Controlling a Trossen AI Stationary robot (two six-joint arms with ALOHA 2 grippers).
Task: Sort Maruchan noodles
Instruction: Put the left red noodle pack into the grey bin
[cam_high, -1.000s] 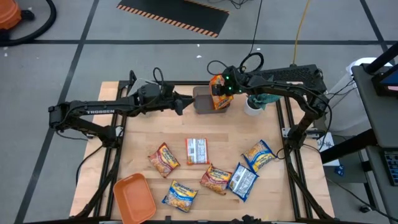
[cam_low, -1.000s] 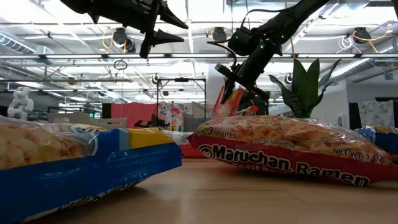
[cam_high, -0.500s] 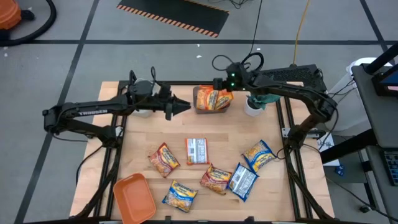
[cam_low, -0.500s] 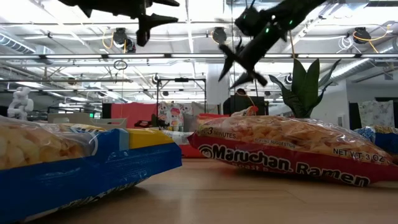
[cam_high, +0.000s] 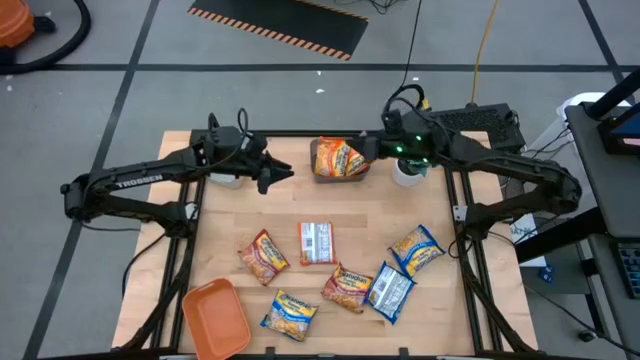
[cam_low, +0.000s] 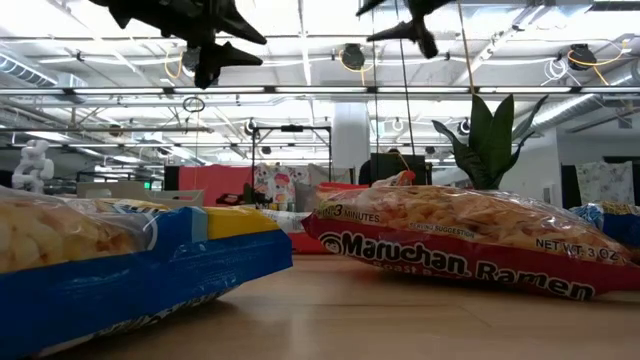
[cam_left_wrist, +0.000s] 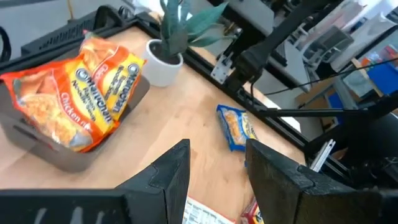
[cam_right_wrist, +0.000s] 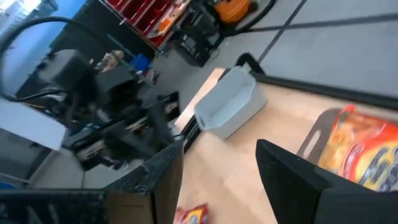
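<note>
While two orange noodle packets lie in the gray bin (cam_high: 322, 167) at the far edge, six packets (cam_high: 318, 242) wait on the surface, both grippers (cam_high: 283, 172) (cam_high: 362, 150) spread, empty.

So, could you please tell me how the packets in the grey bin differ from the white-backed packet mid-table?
The packets in the grey bin show their orange printed fronts; the white-backed packet lies back side up. The first two sit inside the grey bin at the table's far edge, the other flat on bare wood. All are similar-sized ramen packets.
</note>
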